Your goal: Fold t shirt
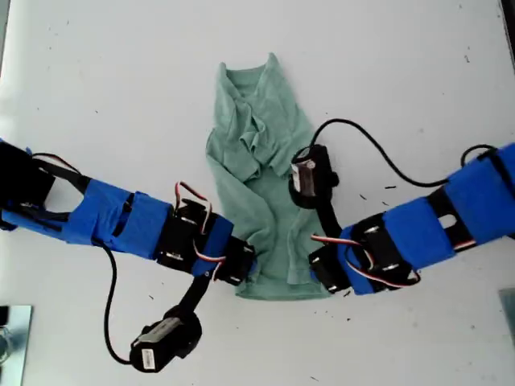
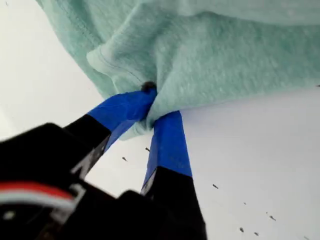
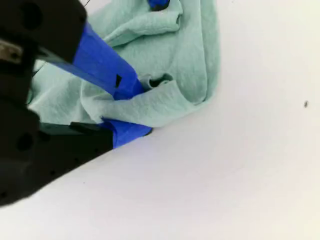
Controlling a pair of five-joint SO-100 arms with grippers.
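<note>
- My first gripper (image 2: 152, 107) fills the near part of its wrist view. Its blue-taped jaws are clamped on a corner of the t shirt (image 2: 210, 50), and their tips are buried in the bunched cloth.
- My second gripper (image 3: 137, 110) has its jaws pinched on a fold of the t shirt (image 3: 165, 55) at another hem corner. The cloth runs between the jaws and leaves most of the lower one in view.
- A small blue shape (image 3: 159, 4) beyond the t shirt is cut off by the edge of the second wrist view; I cannot tell what it is.
- In the exterior view the t shirt (image 1: 265, 161) lies crumpled on the white counter (image 1: 121, 80), with its neck end away from the arms.
- My first gripper (image 1: 245, 261) is at the hem corner on the exterior view's left, and my second gripper (image 1: 322, 273) is at the one on its right.
- The black camera (image 1: 310, 177) of the second arm sits over the t shirt's edge and covers part of it.
- Both arms run out of the exterior view, so their bases are not seen.
- A shiny object (image 1: 12, 338) far from the t shirt is cut off and unclear.
</note>
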